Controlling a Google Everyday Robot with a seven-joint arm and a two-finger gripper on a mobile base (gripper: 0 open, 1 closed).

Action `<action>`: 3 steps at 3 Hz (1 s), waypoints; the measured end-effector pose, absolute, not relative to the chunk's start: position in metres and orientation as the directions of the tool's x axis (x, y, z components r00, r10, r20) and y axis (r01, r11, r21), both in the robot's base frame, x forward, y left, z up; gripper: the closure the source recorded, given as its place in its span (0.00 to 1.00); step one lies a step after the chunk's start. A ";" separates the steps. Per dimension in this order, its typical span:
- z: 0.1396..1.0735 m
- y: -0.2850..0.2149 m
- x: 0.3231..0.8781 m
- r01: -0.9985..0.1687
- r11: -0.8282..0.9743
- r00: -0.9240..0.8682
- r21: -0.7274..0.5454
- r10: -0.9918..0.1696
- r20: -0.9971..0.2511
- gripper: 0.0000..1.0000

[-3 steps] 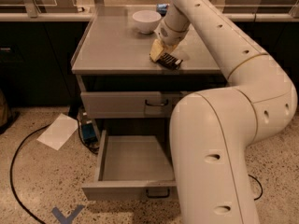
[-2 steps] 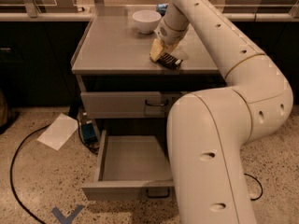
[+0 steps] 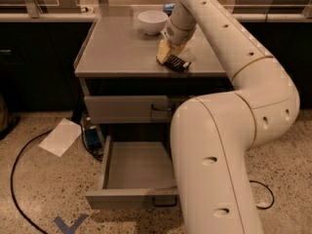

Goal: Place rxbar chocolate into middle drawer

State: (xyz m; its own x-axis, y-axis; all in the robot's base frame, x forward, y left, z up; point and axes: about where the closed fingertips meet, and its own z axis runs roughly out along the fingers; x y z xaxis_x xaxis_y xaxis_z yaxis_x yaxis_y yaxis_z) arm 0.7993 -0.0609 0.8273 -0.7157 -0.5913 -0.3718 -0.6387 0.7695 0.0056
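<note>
Hovering gripper: low over countertop; its hold cannot be told.
rxbar chocolate: flat, just beside its tip.

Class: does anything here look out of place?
A white paper sheet lies askew on the floor, left of the open middle drawer. The end effector sits at the rxbar chocolate on the cabinet top.

Dark rxbar chocolate, seemingly flat on countertop, gripper at it; middle drawer pulled open.

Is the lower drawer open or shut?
Open. The drawer is pulled out, its bare floor showing. The claw is up on the counter by the bar.
</note>
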 end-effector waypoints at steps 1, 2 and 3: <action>0.831 -0.062 0.773 -0.721 0.691 -0.653 0.039 -0.660 -0.373 1.00; 0.848 -0.070 0.708 -0.850 0.521 -0.506 0.078 -0.767 -0.395 1.00; 0.856 -0.075 0.656 -0.927 0.367 -0.365 0.077 -0.836 -0.410 1.00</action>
